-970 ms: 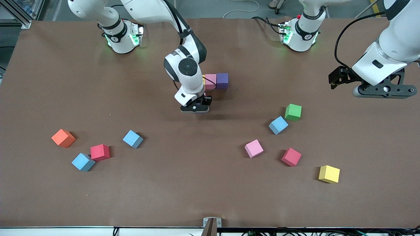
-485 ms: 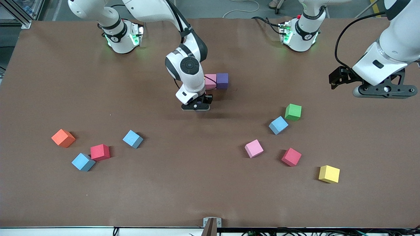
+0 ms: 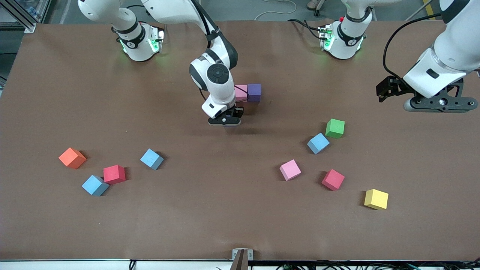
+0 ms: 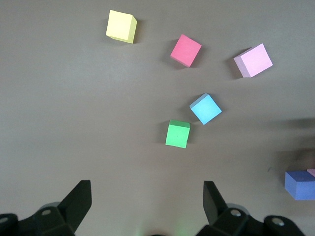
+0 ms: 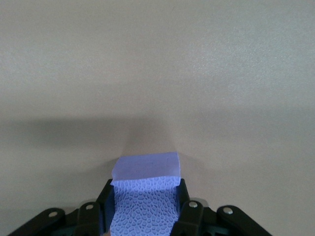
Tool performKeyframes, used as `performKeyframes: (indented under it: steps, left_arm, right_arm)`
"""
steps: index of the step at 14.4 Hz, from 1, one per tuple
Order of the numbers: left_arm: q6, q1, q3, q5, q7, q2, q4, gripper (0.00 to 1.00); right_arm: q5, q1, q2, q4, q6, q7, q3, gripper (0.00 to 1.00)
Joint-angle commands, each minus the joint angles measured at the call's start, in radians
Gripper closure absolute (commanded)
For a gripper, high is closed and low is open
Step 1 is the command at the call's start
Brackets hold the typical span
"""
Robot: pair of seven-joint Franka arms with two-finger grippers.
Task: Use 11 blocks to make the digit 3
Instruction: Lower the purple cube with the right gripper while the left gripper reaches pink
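Digit 3 [image 3: 247, 93]: I see only two cubes set, upper centre; right gripper [image 5: 143, 209] pinches a purple block [image 5: 143, 196]; left gripper [image 4: 147, 204] spread, waiting.

Even, bright overhead light leaves short soft shadows beside each cube on the table [image 3: 240, 210], no glare, while both wrist views look paler and slightly soft.
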Motion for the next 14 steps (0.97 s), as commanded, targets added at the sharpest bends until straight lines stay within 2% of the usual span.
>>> performKeyframes:
  steps: [1,3,4,5,6,7,8,9,14]
  left_arm:
    - [0.0,0.003,-0.003,0.008,-0.001,0.016,0.0,0.0]
    - [0.002,0.009,0.003,0.009,0.012,0.073,0.006,0.0]
    - [0.02,0.007,0.005,0.013,0.014,0.093,0.004,0.0]
    - [0.057,0.006,0.008,0.022,0.014,0.129,0.006,0.0]
    - [0.124,-0.002,0.008,0.031,0.012,0.18,0.009,0.0]
    - [0.179,-0.002,0.008,0.045,0.012,0.221,0.02,0.0]
    - [0.238,-0.001,0.009,0.056,0.012,0.263,0.03,0.0]
    - [0.313,0.002,0.009,0.068,0.012,0.321,0.043,0.0]
    - [0.548,-0.013,0.009,0.068,-0.05,0.58,0.122,0.0]
  right_arm:
    - [0.019,0.027,-0.015,-0.052,-0.012,0.016,-0.001,0.99]
    - [0.019,0.025,-0.013,-0.05,-0.012,0.008,-0.001,0.97]
    - [0.019,0.024,-0.012,-0.049,-0.012,0.002,-0.001,0.92]
    - [0.019,0.022,-0.012,-0.049,-0.01,-0.004,-0.003,0.86]
    - [0.018,0.019,-0.01,-0.046,-0.01,-0.017,-0.003,0.74]
    - [0.018,0.018,-0.01,-0.044,-0.007,-0.024,-0.003,0.49]
    - [0.016,0.018,-0.01,-0.041,-0.002,-0.026,-0.004,0.18]
    - [0.01,0.018,-0.01,-0.039,0.001,-0.027,-0.004,0.0]
    - [0.008,0.013,-0.018,-0.02,-0.012,-0.049,-0.009,0.0]
